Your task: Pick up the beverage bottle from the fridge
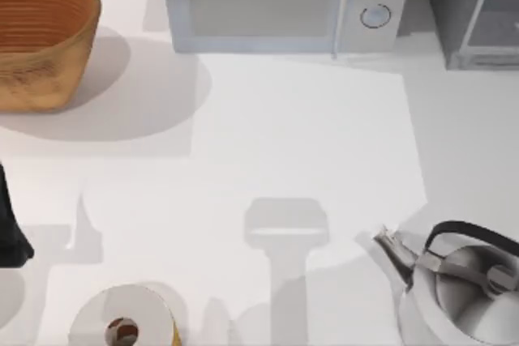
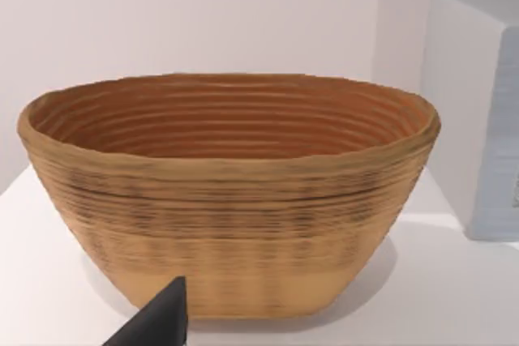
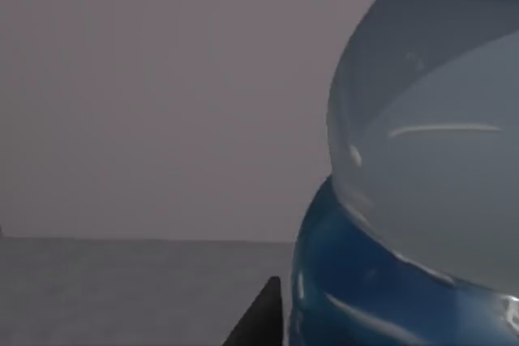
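The fridge [image 1: 474, 10] fills the upper right corner of the top view, beside the microwave [image 1: 280, 2]. In the right wrist view the bottle [image 3: 422, 176] looms close at the right of the frame, pale upper part above blue lower body, against a grey interior. I cannot tell whether the right gripper grips it; a dark finger [image 3: 261, 318] shows just beside it.
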Available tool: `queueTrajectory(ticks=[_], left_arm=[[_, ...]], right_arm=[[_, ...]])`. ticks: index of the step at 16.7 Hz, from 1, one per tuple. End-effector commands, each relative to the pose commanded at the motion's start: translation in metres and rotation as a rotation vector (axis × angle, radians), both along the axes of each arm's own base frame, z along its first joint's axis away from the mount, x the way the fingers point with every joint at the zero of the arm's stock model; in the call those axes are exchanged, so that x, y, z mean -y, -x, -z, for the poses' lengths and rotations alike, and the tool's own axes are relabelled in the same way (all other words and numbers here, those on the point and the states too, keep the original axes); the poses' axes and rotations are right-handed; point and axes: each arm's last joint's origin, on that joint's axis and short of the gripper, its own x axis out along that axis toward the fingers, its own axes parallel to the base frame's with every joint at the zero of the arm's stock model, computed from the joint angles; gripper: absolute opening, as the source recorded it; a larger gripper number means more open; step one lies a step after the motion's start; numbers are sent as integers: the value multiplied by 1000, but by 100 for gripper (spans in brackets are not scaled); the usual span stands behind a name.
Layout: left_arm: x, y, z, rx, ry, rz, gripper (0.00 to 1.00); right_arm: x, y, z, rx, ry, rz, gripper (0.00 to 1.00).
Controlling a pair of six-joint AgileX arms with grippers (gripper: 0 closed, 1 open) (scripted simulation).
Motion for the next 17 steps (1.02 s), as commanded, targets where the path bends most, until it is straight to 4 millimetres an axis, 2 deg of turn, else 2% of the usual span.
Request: queueTrajectory(ticks=[3,9,13,17], left_arm=[[0,0,0,0,0,0,100],[0,0,0,0,0,0,100],[0,0,0,0,0,0,100],[0,0,0,0,0,0,100]], right_arm=[[0,0,-21,5,0,1,0],[-1,4,-23,12,0,-8,0],[-1,32,-30,28,5,-15,0],[2,76,-10,-39,-13,17,0]])
